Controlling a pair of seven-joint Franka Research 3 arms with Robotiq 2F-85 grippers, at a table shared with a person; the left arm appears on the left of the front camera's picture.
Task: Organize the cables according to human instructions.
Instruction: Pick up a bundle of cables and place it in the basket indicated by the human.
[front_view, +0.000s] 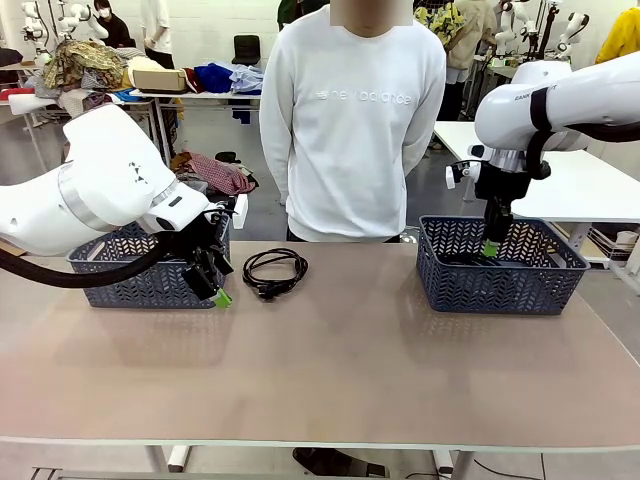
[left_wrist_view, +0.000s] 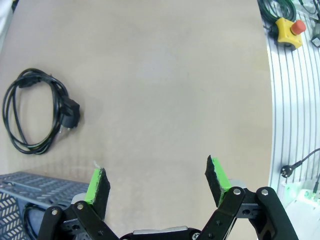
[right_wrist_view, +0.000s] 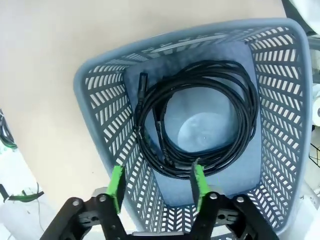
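One black coiled cable (front_view: 273, 272) (left_wrist_view: 35, 112) lies loose on the table between the two grey-blue baskets. My left gripper (front_view: 218, 285) (left_wrist_view: 157, 177) hangs open and empty well above the table, at the front right corner of the left basket (front_view: 120, 280) (left_wrist_view: 30, 187), a short way from that cable. Another coiled cable (right_wrist_view: 200, 115) lies flat on the floor of the right basket (front_view: 500, 275) (right_wrist_view: 100, 70). My right gripper (front_view: 490, 245) (right_wrist_view: 157, 186) is open above that basket's near wall, clear of the cable.
A person in a white sweatshirt (front_view: 350, 120) stands at the far edge of the table, hands out of sight. A dark cord shows inside the left basket's corner (left_wrist_view: 27, 220). A yellow stop button (left_wrist_view: 287, 27) sits on the frame beside the table. The table's front half is bare.
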